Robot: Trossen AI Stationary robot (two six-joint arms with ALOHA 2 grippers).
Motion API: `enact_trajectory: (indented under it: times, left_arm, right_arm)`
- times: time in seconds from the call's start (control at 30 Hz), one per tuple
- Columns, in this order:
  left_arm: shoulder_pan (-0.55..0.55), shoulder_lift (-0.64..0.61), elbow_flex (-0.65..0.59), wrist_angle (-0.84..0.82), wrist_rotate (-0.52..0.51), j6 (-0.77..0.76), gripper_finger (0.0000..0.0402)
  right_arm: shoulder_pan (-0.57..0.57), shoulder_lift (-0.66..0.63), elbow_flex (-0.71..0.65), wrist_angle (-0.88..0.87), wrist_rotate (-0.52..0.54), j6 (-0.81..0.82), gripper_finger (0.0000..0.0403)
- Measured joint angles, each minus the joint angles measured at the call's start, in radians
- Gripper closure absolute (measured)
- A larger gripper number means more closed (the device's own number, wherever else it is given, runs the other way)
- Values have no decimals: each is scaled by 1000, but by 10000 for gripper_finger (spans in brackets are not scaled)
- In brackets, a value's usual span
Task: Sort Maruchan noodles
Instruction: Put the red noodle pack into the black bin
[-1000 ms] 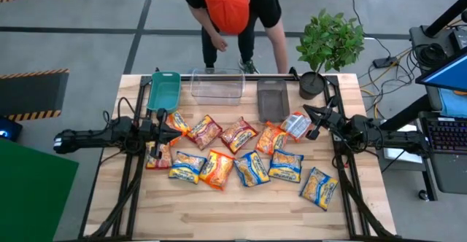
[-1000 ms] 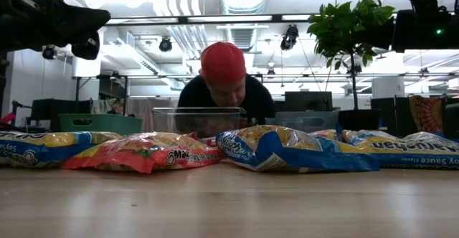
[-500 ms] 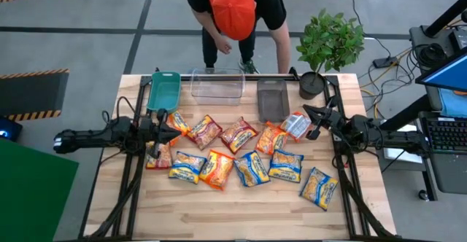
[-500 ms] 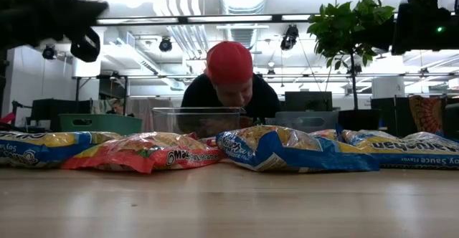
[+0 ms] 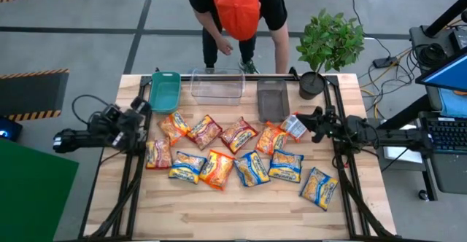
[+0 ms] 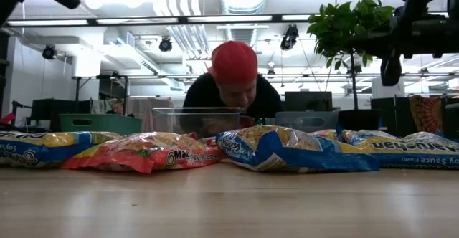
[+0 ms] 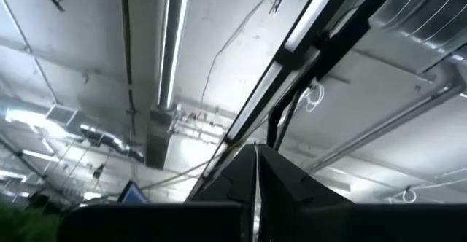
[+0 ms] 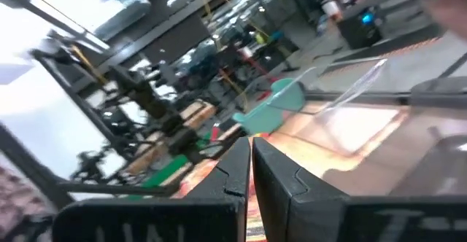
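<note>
Scattered across the middle of the wooden table, in two loose rows: the Maruchan noodles, about a dozen packets in blue-and-yellow, orange and red, all lying flat, several touching or overlapping. One blue-and-yellow packet lying apart toward 4 o'clock. Along the far edge, at 12 o'clock from the pile, three bins side by side: teal bin, clear bin, grey bin. Potted plant at the 1 o'clock corner.

Left gripper at 9 o'clock of the pile, lifted and tilted upward, fingers pressed together, nothing between them, wrist camera facing the ceiling. Right gripper at 3 o'clock of the pile, just beside the pale packet at the row's end, jaws pressed together and empty; fingers aimed across the table toward the teal and clear bins.

Beyond the far edge, a person in an orange cap bent over toward the clear bin, seen behind it in the low view.
</note>
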Motion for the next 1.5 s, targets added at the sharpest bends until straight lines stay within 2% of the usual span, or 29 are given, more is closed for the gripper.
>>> enact_trajectory:
  times: [0.27,0.4,0.47,0.6,0.7,0.93,1.2,1.5]
  left_arm:
    - [0,4,27,3,-5,-21,402]
    - [0,5,53,-2,-90,-26,402]
    - [0,13,71,-46,-107,-25,402]
    - [0,59,129,-243,-110,-38,402]
    - [-1,147,177,-357,-128,-76,402]
    - [-1,410,295,-471,-135,-56,402]
    - [-2,646,474,-849,-134,67,402]
    - [-37,930,515,-878,-133,67,402]
  right_arm:
    - [10,93,0,167,2,-43,394]
    - [10,169,22,161,3,-47,394]
    - [10,204,42,163,3,-47,394]
    - [10,267,103,163,11,-48,394]
    - [10,313,167,146,4,-65,394]
    - [10,432,329,3,-75,-66,394]
    - [87,648,448,-91,-97,50,394]
    - [165,904,565,-195,-103,168,394]
